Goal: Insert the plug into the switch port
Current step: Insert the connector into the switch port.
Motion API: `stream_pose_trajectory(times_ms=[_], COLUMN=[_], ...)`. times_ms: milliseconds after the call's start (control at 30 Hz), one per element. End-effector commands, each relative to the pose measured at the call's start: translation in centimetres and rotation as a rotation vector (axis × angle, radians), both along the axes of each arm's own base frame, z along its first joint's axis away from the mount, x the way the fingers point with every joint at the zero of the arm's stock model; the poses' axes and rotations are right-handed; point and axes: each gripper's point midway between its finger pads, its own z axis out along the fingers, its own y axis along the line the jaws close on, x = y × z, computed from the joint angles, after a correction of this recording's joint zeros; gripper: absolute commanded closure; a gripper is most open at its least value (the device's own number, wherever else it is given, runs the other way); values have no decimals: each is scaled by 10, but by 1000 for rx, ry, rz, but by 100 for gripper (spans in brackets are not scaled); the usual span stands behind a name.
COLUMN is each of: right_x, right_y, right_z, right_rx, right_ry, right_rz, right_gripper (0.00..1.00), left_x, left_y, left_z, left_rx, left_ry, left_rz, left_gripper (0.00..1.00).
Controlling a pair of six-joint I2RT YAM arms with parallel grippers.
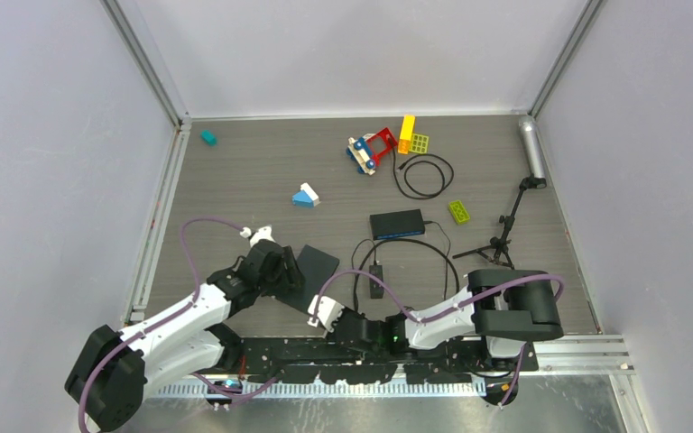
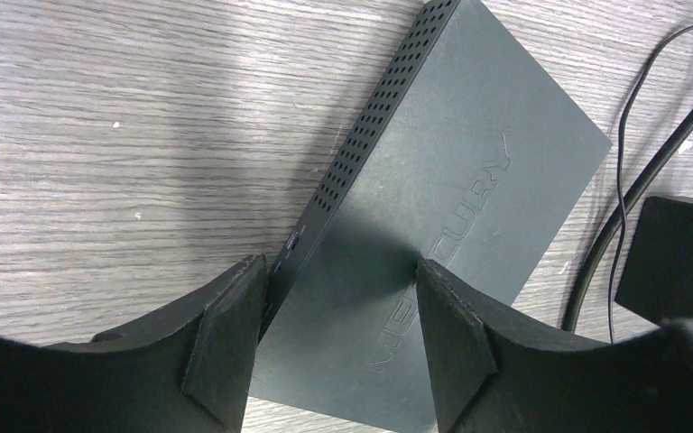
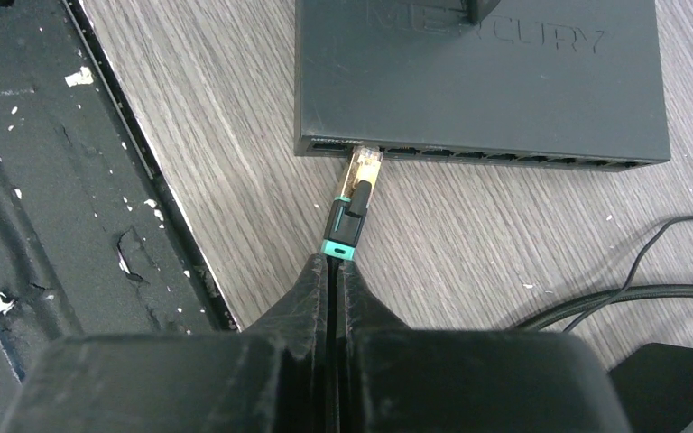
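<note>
**Item: RJ45 plug** (image 3: 354,194). Clear-and-gold contact tip, black body with a latch tab on top, teal collar (image 3: 340,248) at the rear.

**Location:** Low over the wood-grain surface (image 3: 469,234). The tip is at the mouth of a port near the left end of the port row (image 3: 505,155) on the network switch (image 3: 478,81). Most of the body shows outside and sits slightly askew to the port, so it appears not yet seated.

**Held by:** The right gripper (image 3: 332,262), jaws pinched together on the plug just behind the teal collar.

**Companion item:** The network switch is a flat dark box with a vented side. The left gripper (image 2: 338,271) stands over one end of it with jaws apart. One finger (image 2: 226,343) is beside the vented edge and the other is above the lid. Whether either presses on the box cannot be told.

**Handling, as judged:**
- The plug is light and rigid, but small and smooth-sided.
- The latch tab and the contact tip are likely the fragile parts.
- The hold belongs on the rear boot, leaving the nose and the tab free.
- A rear hold lets the nose swing, so it needs squaring to the port before pushing.
- The switch looks light enough to slide under the push, so bracing it from above or behind would suit.
</note>
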Motion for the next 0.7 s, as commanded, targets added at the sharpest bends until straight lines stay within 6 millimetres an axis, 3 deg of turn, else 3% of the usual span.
stream_pose_trajectory(times_ms=[0,667], right_x=[5,38], right_y=[17,9], right_z=[34,43], right_rx=[128,124], right_ry=[-28,-60], right_rz=[20,36], right_gripper=[100,99], left_x=[-38,-39], left_y=[-4,-8], left_z=[-19,-20], left_rx=[-2,-6], left_ry=[165,171], left_rz=[-77,-99], left_gripper=[39,39])
